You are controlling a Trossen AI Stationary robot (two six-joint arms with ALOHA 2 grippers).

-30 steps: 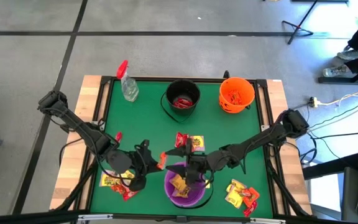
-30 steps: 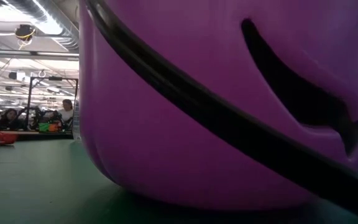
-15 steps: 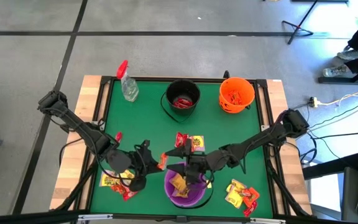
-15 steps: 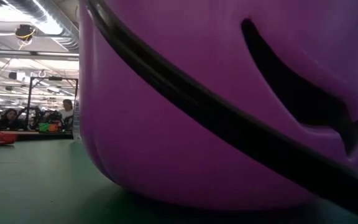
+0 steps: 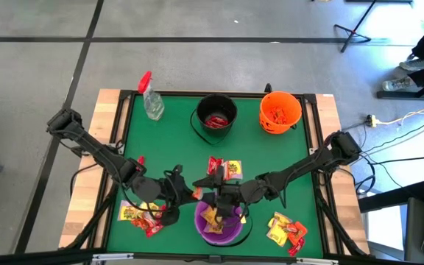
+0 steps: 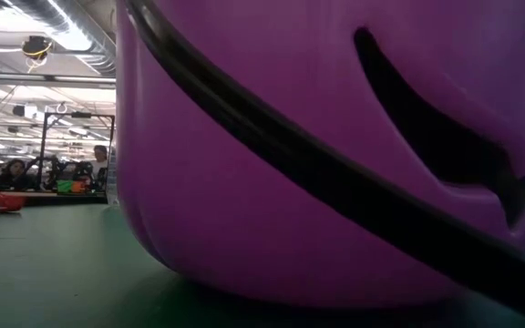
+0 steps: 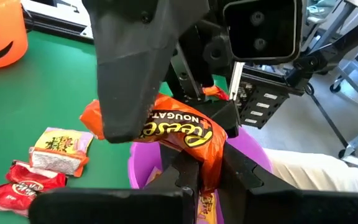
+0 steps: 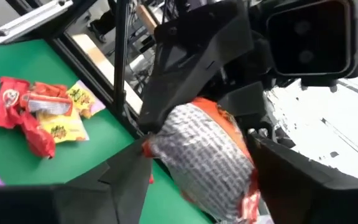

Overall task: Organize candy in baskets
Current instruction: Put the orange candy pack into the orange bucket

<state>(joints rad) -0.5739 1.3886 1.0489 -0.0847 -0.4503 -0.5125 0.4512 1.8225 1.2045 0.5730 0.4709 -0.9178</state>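
Observation:
My left gripper [image 5: 191, 193] is shut on an orange candy packet [image 7: 179, 127] above the far rim of the purple basket [image 5: 219, 224], which stands on the table near its front edge and holds yellow candy. My right gripper [image 5: 213, 194] faces it from the right, open, one finger [image 8: 120, 174] on each side of the packet's silver back [image 8: 204, 158]; whether they touch it I cannot tell. The black basket [image 5: 217, 115] and the orange basket [image 5: 280, 110] stand at the far edge, each with candy inside. My left gripper pinches the orange packet between its two fingers at one end [image 7: 101, 118]. It comes from the table's left, roughly level and slanting slightly down. The packet is lifted clear and sticks out toward my right gripper, its free end drooping over the purple basket.
Loose candy lies in three heaps: near left [image 5: 140, 216], near right [image 5: 285, 230] and mid-table [image 5: 225, 169] just beyond the grippers. A clear spray bottle with a red trigger [image 5: 151, 99] stands at the far left. The purple basket [image 6: 335, 137] fills the low view.
My two grippers have drawn a little closer together above the purple basket's far rim. The orange packet stays in my left gripper, lifted clear.

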